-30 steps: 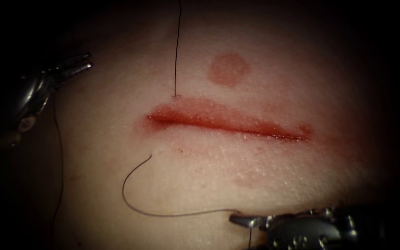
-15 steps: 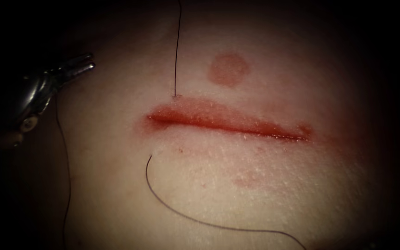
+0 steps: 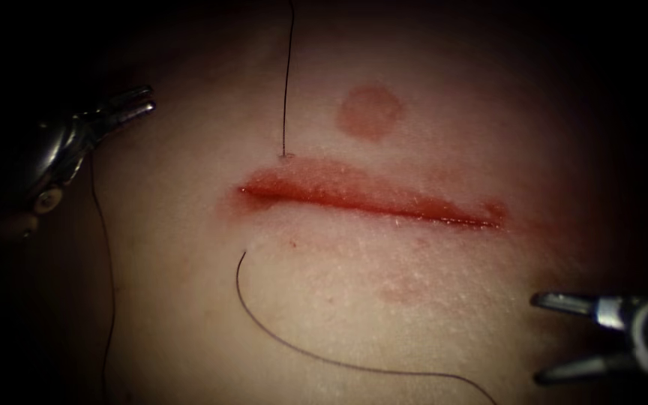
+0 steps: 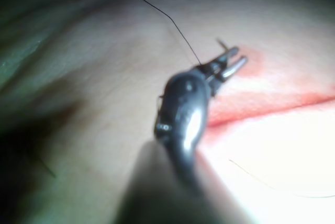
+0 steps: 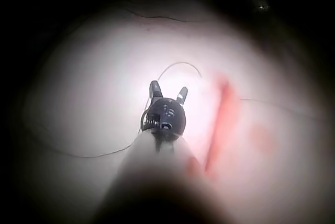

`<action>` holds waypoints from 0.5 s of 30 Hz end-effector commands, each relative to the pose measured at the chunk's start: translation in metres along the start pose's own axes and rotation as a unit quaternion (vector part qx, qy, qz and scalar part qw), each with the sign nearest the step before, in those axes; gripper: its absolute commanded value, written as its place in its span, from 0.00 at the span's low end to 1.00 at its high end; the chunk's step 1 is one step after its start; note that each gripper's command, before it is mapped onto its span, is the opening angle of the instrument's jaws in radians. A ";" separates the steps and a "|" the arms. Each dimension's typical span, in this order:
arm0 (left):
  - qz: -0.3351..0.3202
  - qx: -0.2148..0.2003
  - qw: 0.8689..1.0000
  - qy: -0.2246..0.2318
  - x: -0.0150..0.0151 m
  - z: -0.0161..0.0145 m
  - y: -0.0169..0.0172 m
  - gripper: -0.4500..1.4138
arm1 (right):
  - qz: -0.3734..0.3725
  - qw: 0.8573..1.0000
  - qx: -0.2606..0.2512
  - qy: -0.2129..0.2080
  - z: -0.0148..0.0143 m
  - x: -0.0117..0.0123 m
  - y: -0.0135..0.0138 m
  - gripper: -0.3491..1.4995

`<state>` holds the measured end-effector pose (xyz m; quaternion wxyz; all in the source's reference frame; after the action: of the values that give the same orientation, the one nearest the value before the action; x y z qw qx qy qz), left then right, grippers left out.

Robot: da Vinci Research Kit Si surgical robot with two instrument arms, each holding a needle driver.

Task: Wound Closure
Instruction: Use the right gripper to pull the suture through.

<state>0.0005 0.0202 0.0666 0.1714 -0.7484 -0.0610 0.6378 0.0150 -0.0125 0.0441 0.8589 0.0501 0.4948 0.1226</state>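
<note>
The tissue (image 3: 414, 300) has a red cut (image 3: 369, 199) running across it. One thread (image 3: 286, 75) rises from the skin just above the cut's left end. A second strand (image 3: 294, 349) leaves the skin below that end and curves off toward the lower right. My left tool (image 3: 142, 100) hovers off the cut's left end with its jaws slightly apart. A thread (image 4: 157, 8) runs to the base of the left tool's jaws (image 4: 236, 56), and a strand (image 3: 106, 285) hangs below the tool. My right tool (image 3: 540, 337) stands wide open at the right, below the cut, holding nothing (image 5: 168, 90). I cannot tell where the needle is.
A round reddish mark (image 3: 370, 112) sits on the skin above the cut's middle. Red fluid lines the cut's edges (image 5: 222, 124). A loop of thread (image 5: 178, 64) lies on the tissue just beyond the right tool's jaws.
One second ago the right tool was at the bottom centre, at the lower strand's end. It drew that strand rightward, left the view, and now comes in from the right, open. The left tool barely moved.
</note>
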 end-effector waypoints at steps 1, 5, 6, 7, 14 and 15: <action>0.000 -0.001 1.000 0.001 -0.0009 0.0004 0.0000 0.05 | 0.001 1.000 0.008 -0.021 0.0051 0.0003 -0.0012 0.97; -0.003 -0.003 1.000 0.001 -0.0009 0.0001 -0.0001 0.05 | 0.011 0.999 -0.007 -0.053 0.0128 -0.0001 -0.0010 0.97; -0.003 -0.003 1.000 0.001 -0.0009 0.0001 -0.0001 0.05 | 0.011 0.998 -0.008 -0.058 0.0138 -0.0003 -0.0010 0.97; -0.003 -0.003 1.000 0.001 -0.0009 0.0001 -0.0001 0.05 | 0.014 0.998 -0.007 -0.067 0.0151 -0.0005 -0.0010 0.97; -0.004 -0.003 1.000 0.001 -0.0013 0.0001 0.0000 0.05 | 0.096 0.991 0.017 -0.088 0.0209 -0.0013 -0.0021 0.82; -0.003 -0.004 1.000 0.002 -0.0015 0.0001 -0.0001 0.05 | 0.099 0.992 0.030 -0.073 0.0220 -0.0010 -0.0020 0.89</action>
<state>0.0007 0.0199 0.0673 0.1709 -0.7493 -0.0647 0.6365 0.0332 -0.0136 0.0551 0.8732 0.1342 0.4288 0.1886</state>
